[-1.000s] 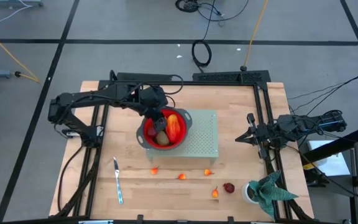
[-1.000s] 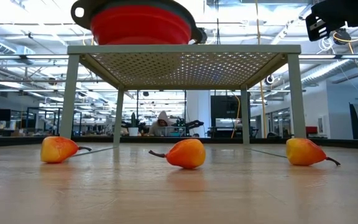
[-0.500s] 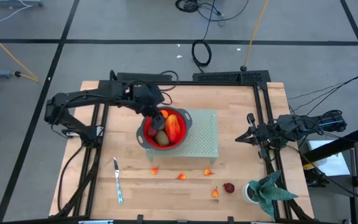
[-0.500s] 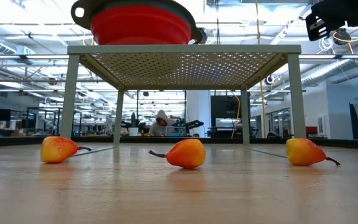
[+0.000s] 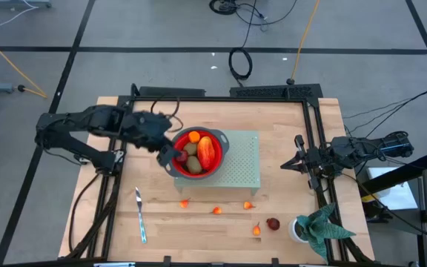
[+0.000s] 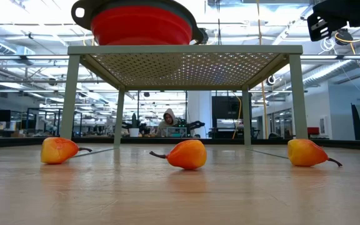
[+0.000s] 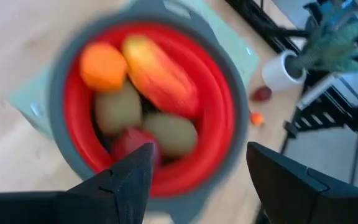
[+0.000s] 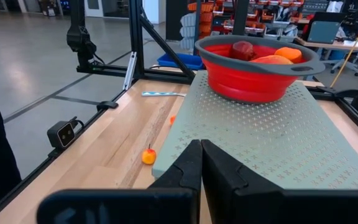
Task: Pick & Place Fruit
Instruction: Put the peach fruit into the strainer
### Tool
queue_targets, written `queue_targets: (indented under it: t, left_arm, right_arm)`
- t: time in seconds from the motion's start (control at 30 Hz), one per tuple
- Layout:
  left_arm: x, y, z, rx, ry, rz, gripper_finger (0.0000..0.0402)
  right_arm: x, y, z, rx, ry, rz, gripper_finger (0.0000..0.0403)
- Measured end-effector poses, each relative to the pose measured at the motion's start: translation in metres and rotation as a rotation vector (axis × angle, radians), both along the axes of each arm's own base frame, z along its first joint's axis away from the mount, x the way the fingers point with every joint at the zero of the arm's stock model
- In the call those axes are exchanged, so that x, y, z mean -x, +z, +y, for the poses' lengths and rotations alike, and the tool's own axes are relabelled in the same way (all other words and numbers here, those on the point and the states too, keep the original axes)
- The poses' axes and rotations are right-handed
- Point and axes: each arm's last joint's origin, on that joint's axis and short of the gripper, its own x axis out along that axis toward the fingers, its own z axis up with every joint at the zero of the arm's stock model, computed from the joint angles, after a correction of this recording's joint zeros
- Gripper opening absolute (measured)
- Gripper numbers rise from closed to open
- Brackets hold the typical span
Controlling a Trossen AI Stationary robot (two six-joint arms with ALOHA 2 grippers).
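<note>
A red bowl (image 5: 196, 154) with a grey rim stands on a pale green perforated stand (image 5: 242, 167). In it lie a round orange piece (image 7: 102, 65), a long red-orange piece (image 7: 160, 76), two kiwis (image 7: 118, 109) and a dark red piece (image 7: 129, 144). Small orange pieces (image 5: 217, 211) and one dark red round piece (image 5: 273, 223) lie on the table near the front. My left gripper (image 5: 170, 156) hovers open just left of the bowl's rim, nothing between its fingers (image 7: 129, 180). My right gripper (image 5: 286, 165) waits shut at the table's right edge.
A silver knife (image 5: 140, 215) lies at the front left. A leafy plant in a white pot (image 5: 313, 228) stands at the front right corner. In the low view three orange pieces (image 6: 188, 154) lie under and around the stand's legs (image 6: 70, 100).
My left gripper has drawn back from above the bowl toward the table's left edge and has risen and turned a little. The round orange piece, covered by the gripper before, now lies in plain sight in the bowl's far part.
</note>
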Motion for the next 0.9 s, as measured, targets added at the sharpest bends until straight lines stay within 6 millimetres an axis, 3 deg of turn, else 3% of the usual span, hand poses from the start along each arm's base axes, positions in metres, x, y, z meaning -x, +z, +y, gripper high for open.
queue_targets:
  t: [0.27, 0.47, 0.9]
  left_arm:
    - [0.020, -0.008, -0.043, 0.148, 0.005, 0.152, 0.0257]
    - [0.021, -0.015, -0.071, 0.165, 0.032, 0.170, 0.0257]
    - [-0.009, -0.059, -0.128, -0.026, -0.113, 0.308, 0.0257]
  right_arm:
    - [0.000, 0.000, 0.000, 0.000, 0.000, 0.000, 0.0004]
    - [0.000, 0.000, 0.000, 0.000, 0.000, 0.001, 0.0004]
    - [0.000, 0.000, 0.000, 0.000, 0.001, 0.001, 0.0004]
